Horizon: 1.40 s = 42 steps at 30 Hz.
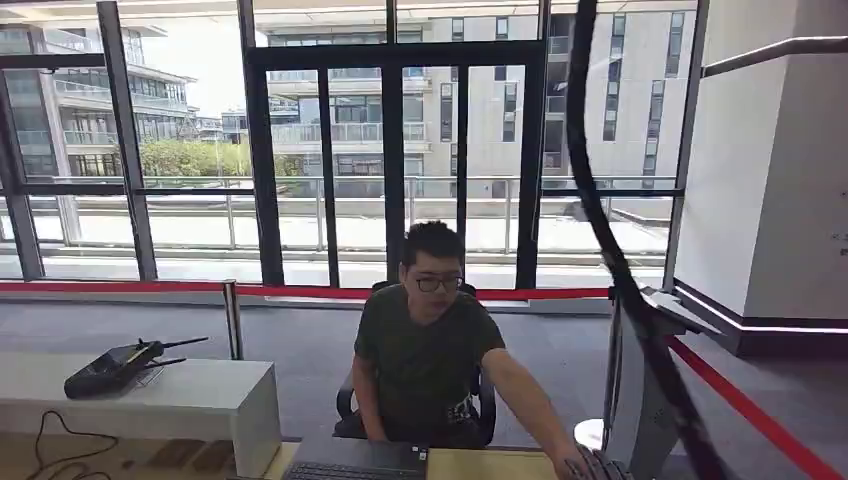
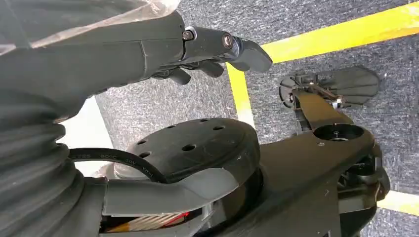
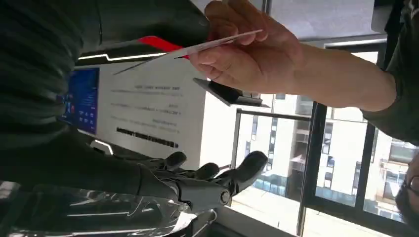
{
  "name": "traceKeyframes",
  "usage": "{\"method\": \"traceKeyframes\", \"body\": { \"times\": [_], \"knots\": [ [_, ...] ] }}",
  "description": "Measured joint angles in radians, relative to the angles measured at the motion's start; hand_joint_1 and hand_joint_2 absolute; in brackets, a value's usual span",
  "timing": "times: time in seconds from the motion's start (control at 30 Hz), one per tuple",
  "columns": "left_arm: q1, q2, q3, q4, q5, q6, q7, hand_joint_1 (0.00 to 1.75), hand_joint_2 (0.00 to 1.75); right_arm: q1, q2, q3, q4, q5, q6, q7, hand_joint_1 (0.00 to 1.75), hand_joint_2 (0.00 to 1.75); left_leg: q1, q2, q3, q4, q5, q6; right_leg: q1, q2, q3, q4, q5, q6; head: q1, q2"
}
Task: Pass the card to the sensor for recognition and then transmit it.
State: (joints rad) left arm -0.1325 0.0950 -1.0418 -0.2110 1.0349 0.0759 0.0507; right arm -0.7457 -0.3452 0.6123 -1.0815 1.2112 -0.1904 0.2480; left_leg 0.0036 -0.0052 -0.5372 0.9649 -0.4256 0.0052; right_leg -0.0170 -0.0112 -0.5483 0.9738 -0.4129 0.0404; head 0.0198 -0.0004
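Head view: a seated person (image 1: 425,350) behind the desk (image 1: 480,465) reaches an arm toward the lower edge of the picture.

Left wrist view: the left hand (image 2: 207,57) hangs over grey carpet with yellow floor tape (image 2: 239,91), fingers loosely curled and grasping nothing.

Right wrist view: the right hand (image 3: 212,175) lies with fingers spread and empty. Near it, but not touching, the person's hand (image 3: 247,49) pinches the card (image 3: 197,48), which is seen almost edge-on (its face is hidden). Its long axis runs from the person's fingers out to a free end. To take it well, the right hand should close on that free end, flat across the card's faces, clear of the person's fingers
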Motion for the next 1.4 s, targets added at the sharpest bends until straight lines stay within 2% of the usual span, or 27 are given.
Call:
{"method": "traceKeyframes", "body": {
  "times": [0.37, 0.6, 0.87, 1.13, 1.4],
  "knots": [
    [0.000, 0.000, 0.000, 0.000, -0.003, 0.000, 0.000, 0.00, 1.75, -0.002, 0.006, 0.014, 0.021, -0.011, 0.007, 0.003, 1.75, 1.75, 0.000, 0.000, 0.000, 0.000, 0.000, 0.000, 0.000, 0.000, 0.000, 0.000, 0.000, 0.000, 0.000, 0.000],
    [0.001, 0.000, 0.001, 0.000, -0.013, -0.009, -0.008, 0.00, 1.75, 0.002, -0.016, 0.015, 0.014, -0.028, 0.043, 0.024, 1.75, 1.75, 0.000, 0.000, 0.000, 0.000, 0.000, 0.000, 0.000, 0.000, 0.000, 0.000, 0.000, 0.000, 0.000, 0.000],
    [0.001, 0.001, 0.001, 0.000, -0.016, -0.010, -0.010, 0.00, 1.75, 0.022, -0.039, 0.015, 0.005, -0.046, 0.052, 0.035, 1.75, 1.75, 0.000, 0.000, 0.000, 0.000, 0.000, 0.000, 0.000, 0.000, 0.000, 0.000, 0.000, 0.000, 0.000, 0.000],
    [0.001, 0.001, 0.001, 0.000, -0.017, -0.009, -0.010, 0.00, 1.75, 0.070, -0.048, 0.014, 0.007, -0.077, 0.028, 0.029, 1.75, 1.75, 0.000, 0.000, 0.000, 0.000, 0.000, 0.000, 0.000, 0.000, -0.001, 0.000, 0.000, 0.000, 0.000, 0.000],
    [0.001, 0.001, 0.001, 0.000, -0.018, -0.006, -0.010, 0.00, 1.75, 0.110, -0.041, 0.020, 0.051, -0.119, -0.037, -0.006, 1.75, 1.75, 0.000, 0.000, 0.000, 0.000, 0.000, 0.000, 0.000, 0.000, -0.001, 0.000, 0.000, 0.000, 0.000, 0.000]
  ]
}}
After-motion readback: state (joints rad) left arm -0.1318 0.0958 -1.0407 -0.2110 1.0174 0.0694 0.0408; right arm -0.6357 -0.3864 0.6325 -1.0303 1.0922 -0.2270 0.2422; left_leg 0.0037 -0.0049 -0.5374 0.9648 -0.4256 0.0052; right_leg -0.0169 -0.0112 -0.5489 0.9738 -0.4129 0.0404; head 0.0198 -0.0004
